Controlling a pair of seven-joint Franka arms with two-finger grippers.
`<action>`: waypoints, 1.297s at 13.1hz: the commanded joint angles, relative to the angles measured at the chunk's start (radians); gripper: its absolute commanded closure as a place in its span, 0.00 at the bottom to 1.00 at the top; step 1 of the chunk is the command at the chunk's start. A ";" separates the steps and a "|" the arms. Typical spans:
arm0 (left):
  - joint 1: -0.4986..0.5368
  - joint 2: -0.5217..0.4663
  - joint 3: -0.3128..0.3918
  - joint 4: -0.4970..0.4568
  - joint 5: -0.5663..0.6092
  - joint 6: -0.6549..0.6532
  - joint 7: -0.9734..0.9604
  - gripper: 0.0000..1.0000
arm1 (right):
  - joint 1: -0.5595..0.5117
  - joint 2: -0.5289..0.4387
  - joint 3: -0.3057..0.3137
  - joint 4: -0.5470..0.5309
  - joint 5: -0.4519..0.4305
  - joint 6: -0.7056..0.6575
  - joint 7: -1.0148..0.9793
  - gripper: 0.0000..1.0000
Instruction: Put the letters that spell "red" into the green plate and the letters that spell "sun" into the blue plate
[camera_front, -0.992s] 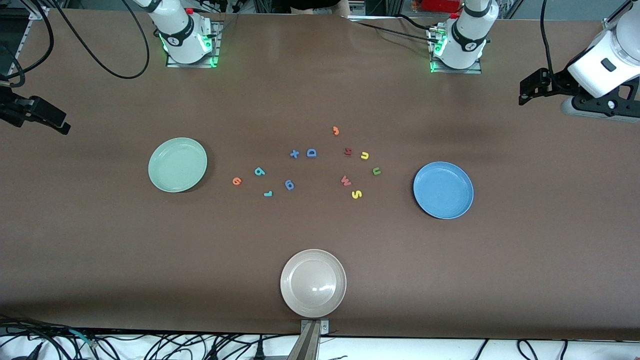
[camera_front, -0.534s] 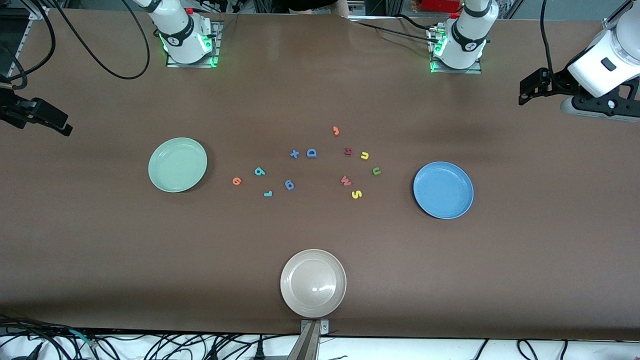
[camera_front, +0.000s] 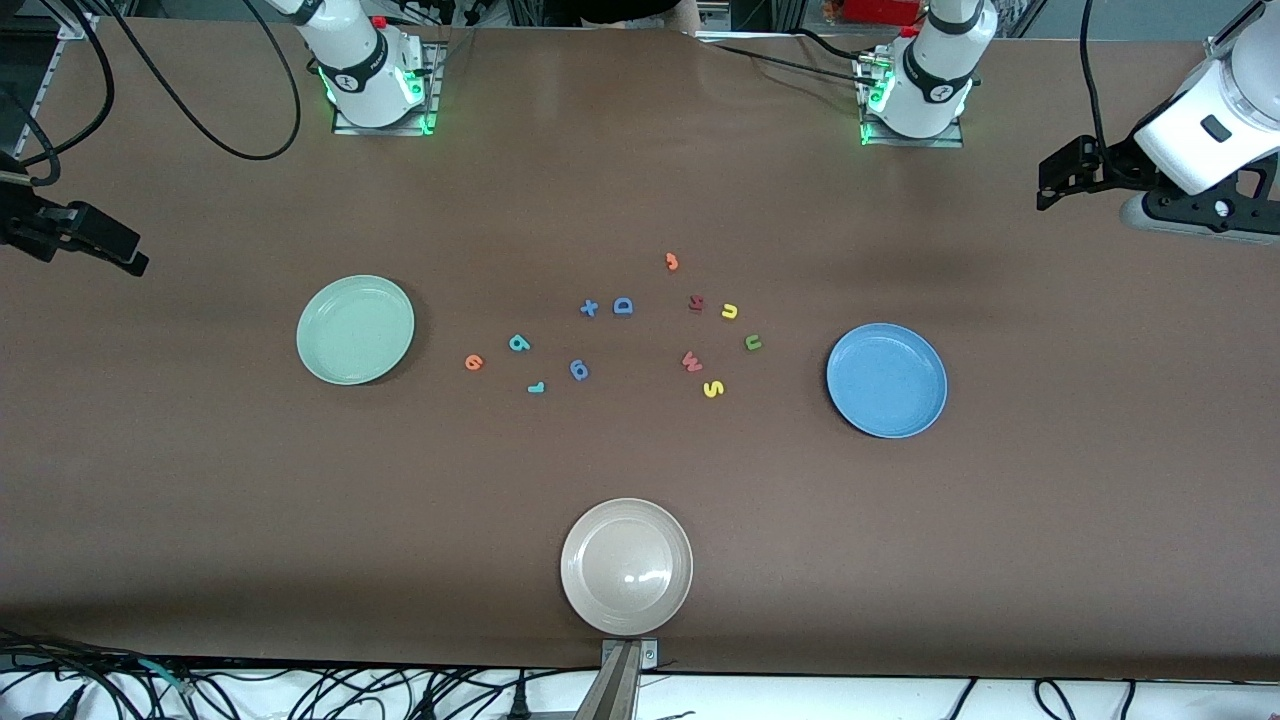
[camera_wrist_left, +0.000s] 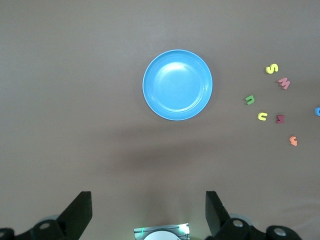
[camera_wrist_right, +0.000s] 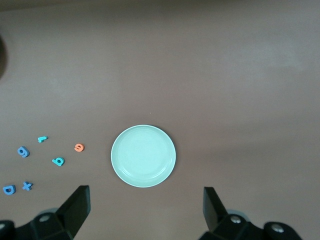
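Foam letters lie loose mid-tabletop (camera_front: 640, 150): orange "e" (camera_front: 474, 362), teal "d" (camera_front: 519, 343) and teal "r" (camera_front: 536, 387) near the green plate (camera_front: 355, 330); yellow "s" (camera_front: 712, 389), yellow "u" (camera_front: 730, 311) and olive "n" (camera_front: 753, 343) near the blue plate (camera_front: 886, 380). Left gripper (camera_wrist_left: 148, 212) and right gripper (camera_wrist_right: 146, 208) wait high over their own table ends, fingers spread wide, empty.

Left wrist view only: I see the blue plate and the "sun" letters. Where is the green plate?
Observer: The green plate lies toward the right arm's end of the table, with nothing in it.
Operator: The "red" letters?
Observer: The e, d and r lie on the table beside that plate, toward the middle.
Operator: The right gripper?
Observer: The right gripper hangs over that end of the table, jaws open.
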 joint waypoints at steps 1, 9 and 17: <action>0.007 0.007 -0.003 0.019 -0.013 -0.012 0.025 0.00 | 0.003 0.001 -0.004 0.008 0.013 -0.002 0.008 0.00; 0.009 0.007 -0.003 0.019 -0.013 -0.013 0.026 0.00 | 0.002 -0.002 -0.006 -0.018 0.008 -0.010 0.012 0.00; 0.009 0.007 -0.005 0.020 -0.013 -0.016 0.025 0.00 | 0.002 -0.008 -0.004 -0.033 0.004 -0.001 0.015 0.00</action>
